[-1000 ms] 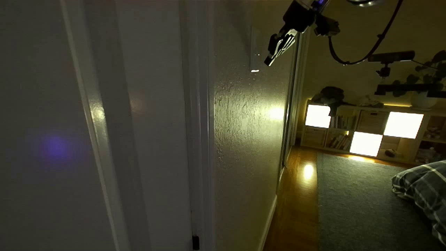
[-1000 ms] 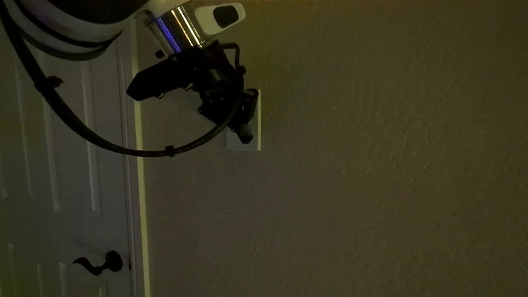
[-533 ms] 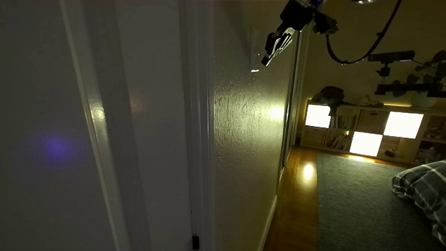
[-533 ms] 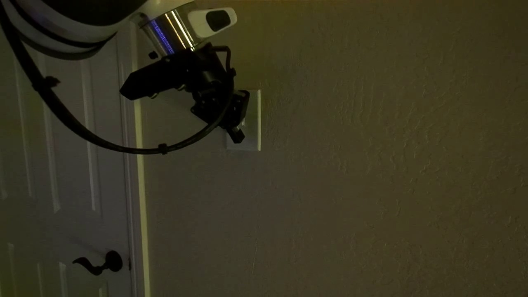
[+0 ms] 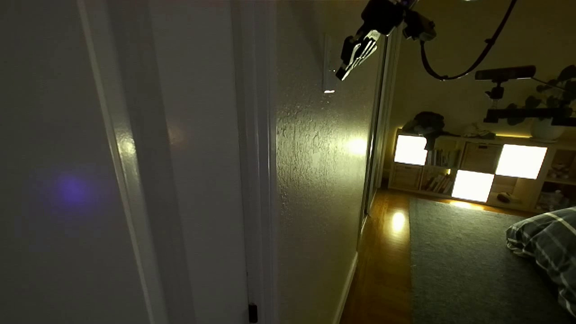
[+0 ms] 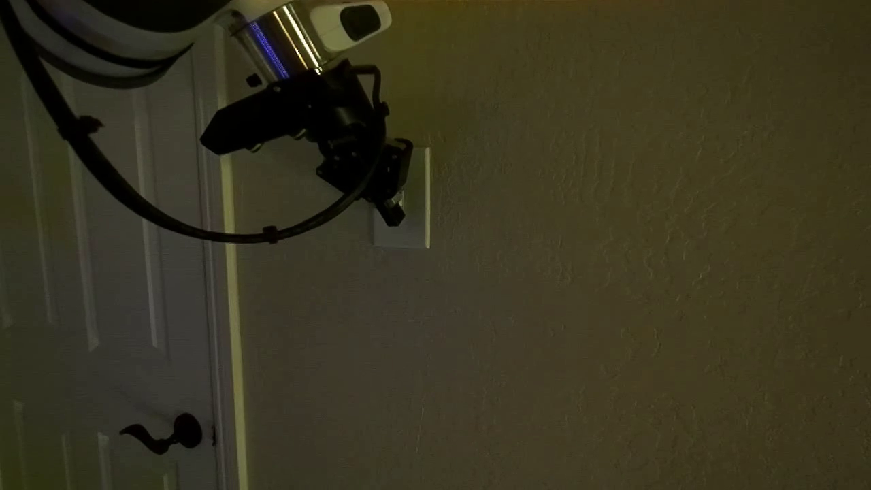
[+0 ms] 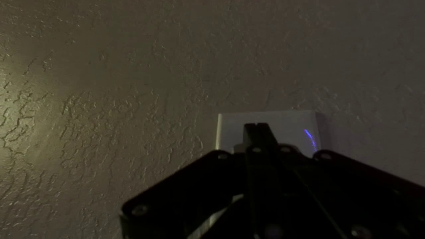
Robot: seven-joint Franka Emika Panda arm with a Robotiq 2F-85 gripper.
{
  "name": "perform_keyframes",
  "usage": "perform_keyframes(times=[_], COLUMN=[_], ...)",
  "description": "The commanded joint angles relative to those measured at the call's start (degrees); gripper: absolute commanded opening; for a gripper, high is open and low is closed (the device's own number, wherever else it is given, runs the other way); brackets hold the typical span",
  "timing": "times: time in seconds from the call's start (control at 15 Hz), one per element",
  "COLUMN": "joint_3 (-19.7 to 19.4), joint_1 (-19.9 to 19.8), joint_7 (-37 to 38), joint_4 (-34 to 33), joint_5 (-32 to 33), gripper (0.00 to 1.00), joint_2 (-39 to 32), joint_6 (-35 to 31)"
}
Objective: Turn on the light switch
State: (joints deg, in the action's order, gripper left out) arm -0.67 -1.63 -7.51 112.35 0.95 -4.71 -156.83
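Note:
The light switch (image 5: 329, 81) is a narrow pale upright plate on the textured wall in an exterior view. It also shows as a pale rectangle, partly covered by the gripper, in an exterior view (image 6: 416, 228). In the wrist view its plate (image 7: 285, 122) lies beyond my fingertips, and the gripper hides the lower part and any toggle. My gripper (image 5: 340, 74) points down towards the plate, its tips very close to it; I cannot tell whether they touch. It also shows in an exterior view (image 6: 392, 215) and the wrist view (image 7: 256, 126). Its two fingers are together with nothing between them.
A white door with a dark handle (image 6: 163, 433) and its frame (image 6: 235, 340) stand beside the switch. A shelf (image 5: 441, 193) with glowing cubbies, a camera on a stand (image 5: 505, 73), a grey rug (image 5: 463, 256) and a bed corner (image 5: 544, 243) lie farther back. A cable (image 6: 224, 236) hangs from the arm.
My gripper has moved closer to the switch plate. In an exterior view it shifted a little left, then slightly up. The fingers stayed shut, and the plate has not moved.

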Motion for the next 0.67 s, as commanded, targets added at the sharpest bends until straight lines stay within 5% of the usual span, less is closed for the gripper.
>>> perform_keyframes(times=[0.0,0.6], joint_3=[0.25,0.16], joint_1=[0.08,0.10], joint_7=[0.80,1.30], joint_4=[0.62,0.46], joint_5=[-1.88,-2.43], gripper=[0.04,0.04], joint_2=[1.77,2.18], joint_6=[-0.32,-0.67])
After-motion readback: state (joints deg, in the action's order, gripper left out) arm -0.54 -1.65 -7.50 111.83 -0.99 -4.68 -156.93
